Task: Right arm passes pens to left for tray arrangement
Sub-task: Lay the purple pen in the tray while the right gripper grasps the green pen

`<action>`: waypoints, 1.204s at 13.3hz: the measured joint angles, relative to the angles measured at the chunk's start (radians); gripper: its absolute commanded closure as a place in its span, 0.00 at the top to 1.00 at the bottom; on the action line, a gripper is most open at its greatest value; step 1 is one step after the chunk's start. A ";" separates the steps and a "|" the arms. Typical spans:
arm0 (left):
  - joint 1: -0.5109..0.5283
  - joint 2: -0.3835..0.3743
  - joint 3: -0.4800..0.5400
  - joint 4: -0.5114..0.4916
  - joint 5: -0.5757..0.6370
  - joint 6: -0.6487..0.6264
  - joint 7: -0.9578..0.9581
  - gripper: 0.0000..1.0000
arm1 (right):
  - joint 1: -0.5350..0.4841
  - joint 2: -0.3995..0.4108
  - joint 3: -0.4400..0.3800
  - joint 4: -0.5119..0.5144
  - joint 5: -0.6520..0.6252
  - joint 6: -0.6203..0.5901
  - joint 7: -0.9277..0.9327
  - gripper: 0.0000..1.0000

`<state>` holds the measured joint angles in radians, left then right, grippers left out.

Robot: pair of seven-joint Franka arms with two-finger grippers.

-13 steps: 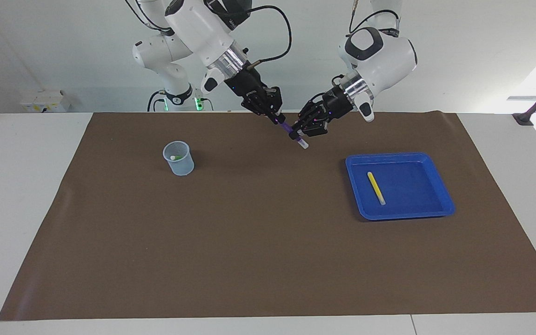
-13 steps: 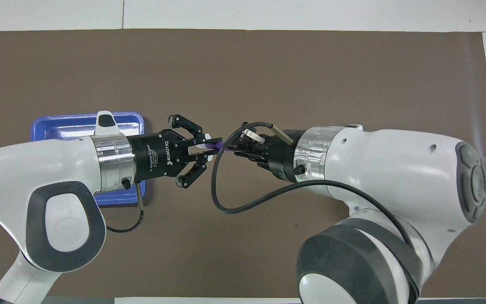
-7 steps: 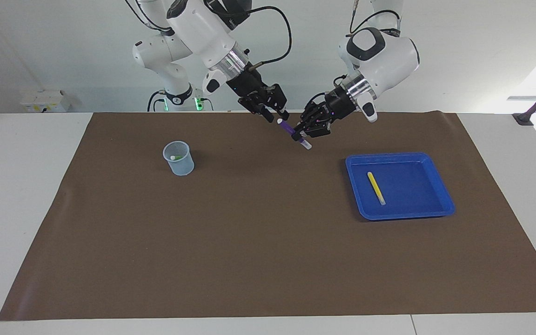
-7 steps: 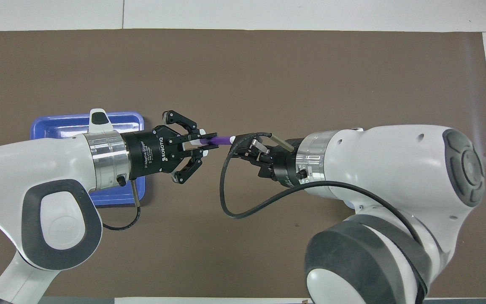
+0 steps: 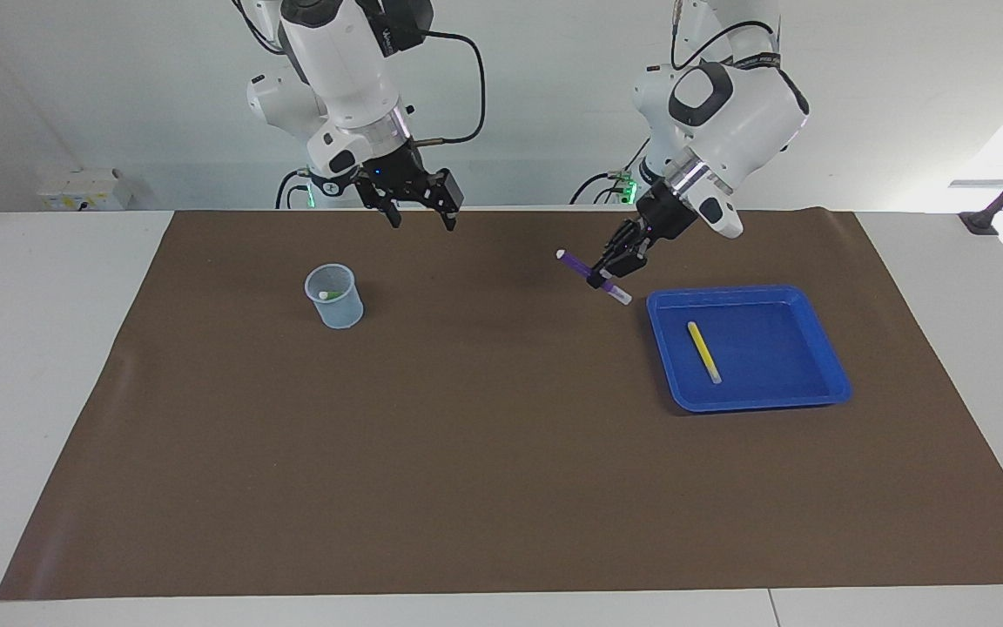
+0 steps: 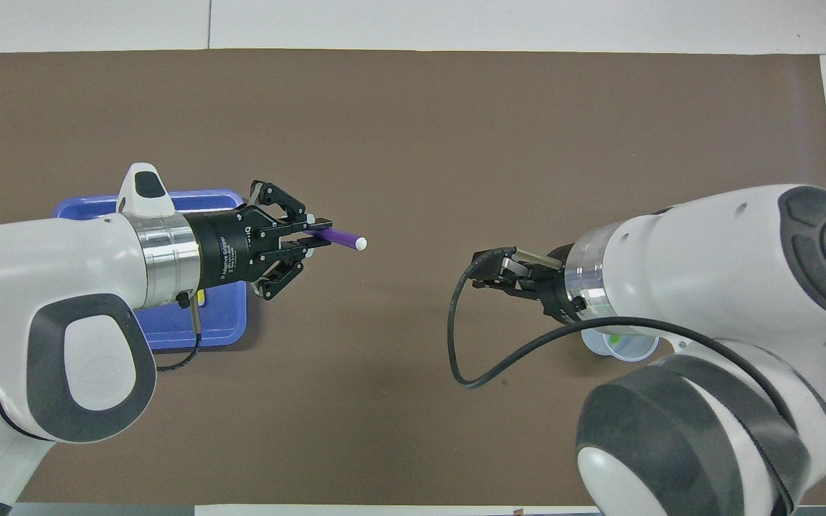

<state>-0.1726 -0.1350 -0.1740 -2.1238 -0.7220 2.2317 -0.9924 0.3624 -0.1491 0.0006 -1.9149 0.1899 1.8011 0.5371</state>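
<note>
A: Why does the wide brown mat on the counter point(image 5: 501, 488) carry things only at its two ends?

B: Supply and goal are kept apart. The shallow bright blue plastic tray point(image 5: 828, 383) sits toward the left arm's end with a slim yellow marker pen point(image 5: 703, 351) lying flat in it; the small clear plastic cup point(image 5: 335, 297), toward the right arm's end, has a green pen point(image 6: 614, 337) in it (only a glimpse from overhead).

A: And the arms?

B: The left gripper point(image 5: 613, 270) hangs over the mat just beside the tray's corner, jaws clenched on the slim purple marker pen point(image 5: 593, 275), which is tilted with its lower pale end toward the tray, probably for laying down. The right gripper point(image 5: 420, 219), jaws released and empty, is over the mat, well in from its edge.

A: What has changed?

B: A second ago both grippers gripped that purple pen at mid-mat. Since then the right has let go and drawn back toward the cup, and the left has carried the pen trayward.
</note>
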 measured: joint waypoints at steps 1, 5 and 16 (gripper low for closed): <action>0.054 0.009 0.002 0.009 0.055 -0.069 0.093 0.00 | -0.050 -0.002 -0.001 -0.004 -0.009 -0.017 -0.105 1.00; 0.235 0.057 0.010 0.023 0.319 -0.217 0.463 0.00 | -0.231 0.022 -0.013 -0.048 -0.019 -0.020 -0.518 1.00; 0.272 0.309 0.004 0.046 0.770 -0.117 0.747 0.00 | -0.251 0.209 -0.003 -0.111 -0.113 0.068 -0.678 0.59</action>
<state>0.0998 0.1741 -0.1703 -2.0781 0.0477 2.1150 -0.2456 0.1109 0.0595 -0.0024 -2.0261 0.0772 1.8689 -0.1409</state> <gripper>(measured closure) 0.819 0.405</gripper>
